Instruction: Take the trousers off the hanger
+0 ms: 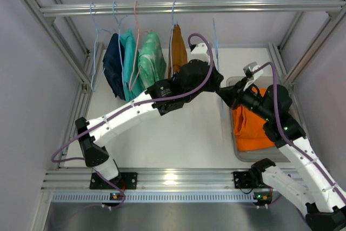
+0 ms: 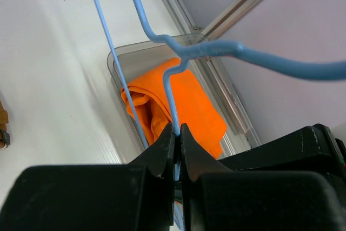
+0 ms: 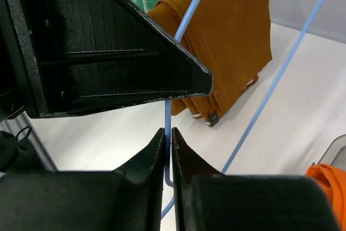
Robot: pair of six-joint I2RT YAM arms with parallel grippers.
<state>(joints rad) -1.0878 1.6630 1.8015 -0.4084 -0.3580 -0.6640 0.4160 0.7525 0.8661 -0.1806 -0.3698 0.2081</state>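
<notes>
- I see my left end effector (image 2: 177, 136) pinching the light-blue hanger (image 2: 216, 48) wire.
- My right end effector (image 3: 168, 139) is pressed onto the hanger too.
- The orange trousers (image 2: 189, 101) lie crumpled in the grey bin (image 2: 141, 60) on the counter (image 1: 178, 133).

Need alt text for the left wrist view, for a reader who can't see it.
The left pincer is shut on a thin light-blue wire hanger, seen close up from just behind the grip. Beyond it, the orange trousers lie bunched in a clear bin on a white table, off the hanger.
</notes>
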